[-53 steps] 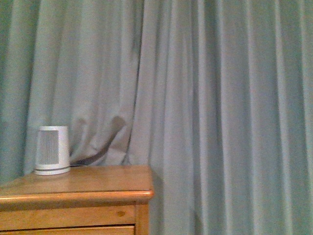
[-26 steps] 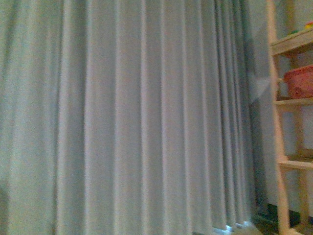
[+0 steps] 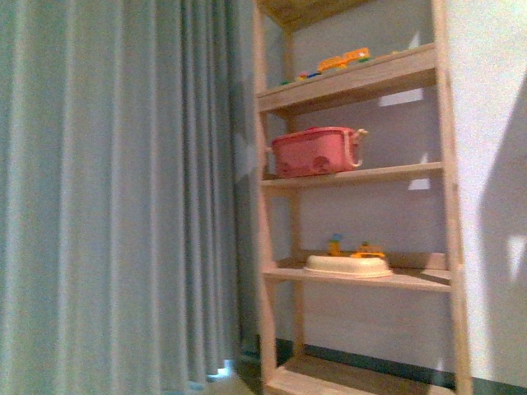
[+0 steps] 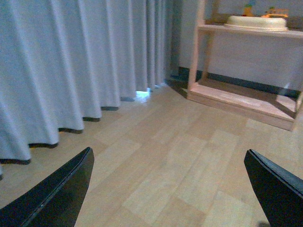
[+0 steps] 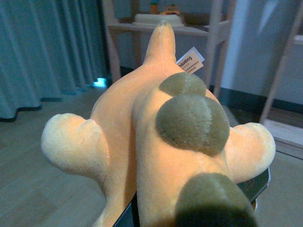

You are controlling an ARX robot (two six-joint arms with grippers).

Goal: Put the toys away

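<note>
The toy, an orange-yellow plush animal (image 5: 156, 142) with round olive-brown patches and a white tag (image 5: 190, 60), fills the right wrist view. My right gripper (image 5: 189, 205) is shut on it, and one dark finger (image 5: 255, 187) shows under the plush's side. The plush's pointed tip points toward a wooden shelf unit (image 5: 213, 33). In the left wrist view my left gripper (image 4: 168, 156) is open above the wooden floor, with nothing between its black fingers (image 4: 71, 189). Neither arm nor the plush shows in the front view.
A wooden ladder shelf (image 3: 354, 82) stands against the wall at the right. It carries a pink basket (image 3: 313, 152), a cream base with small block figures (image 3: 348, 265) and colourful toys (image 3: 342, 62) on an upper shelf. Grey-blue curtains (image 3: 115, 197) hang at the left. The lowest shelf board (image 4: 241, 99) sits near the floor.
The front view has swung to the right: from a wooden cabinet with a white device, across the curtain, to the shelf unit now fully in view.
</note>
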